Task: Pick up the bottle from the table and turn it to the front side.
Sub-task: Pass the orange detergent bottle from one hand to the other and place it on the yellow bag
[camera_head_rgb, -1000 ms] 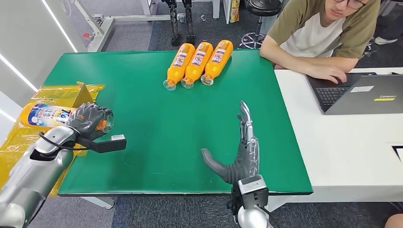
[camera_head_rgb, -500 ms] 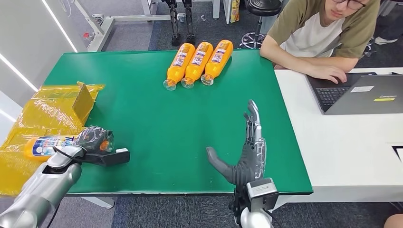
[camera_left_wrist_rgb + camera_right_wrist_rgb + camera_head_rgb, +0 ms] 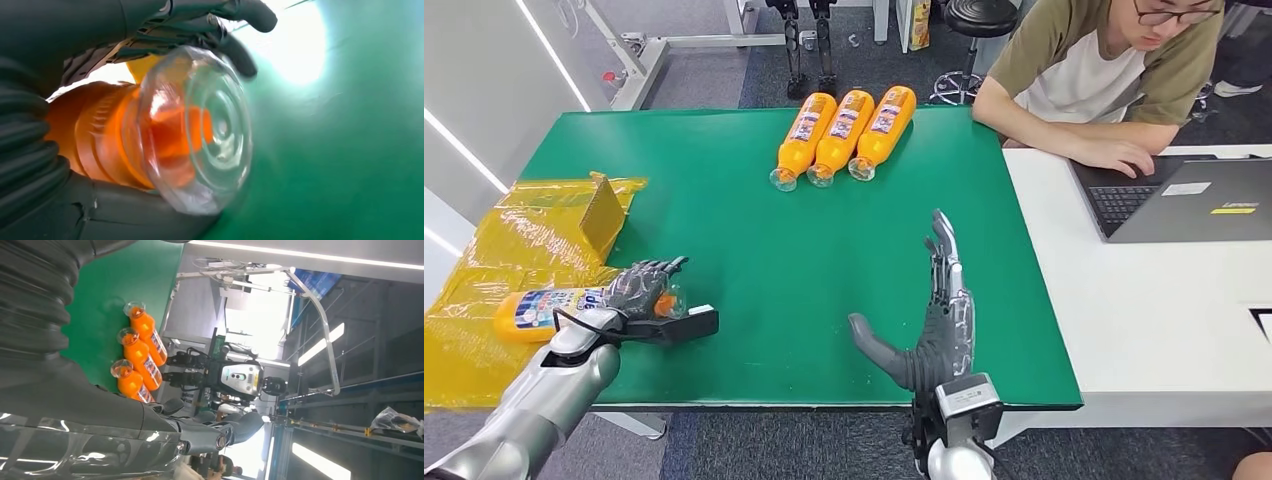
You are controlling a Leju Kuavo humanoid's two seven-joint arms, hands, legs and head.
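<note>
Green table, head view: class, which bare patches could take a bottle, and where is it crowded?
Free: the broad middle of the green table, between the three orange bottles at the far edge, the left hand open around a bottle, and the open right hand. Crowded: the far edge and the left side by the yellow bag.

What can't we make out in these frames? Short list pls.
- Bottle at the left hand, head view: neck and shoulder covered by the left hand; label print too small to read.
- Same bottle, left wrist view: body hidden behind its clear cap and the hand; label face unseen.
- Three bottles at the far edge: label text too small.
- Right hand, right wrist view: fingers mostly cut off by its cover.
</note>
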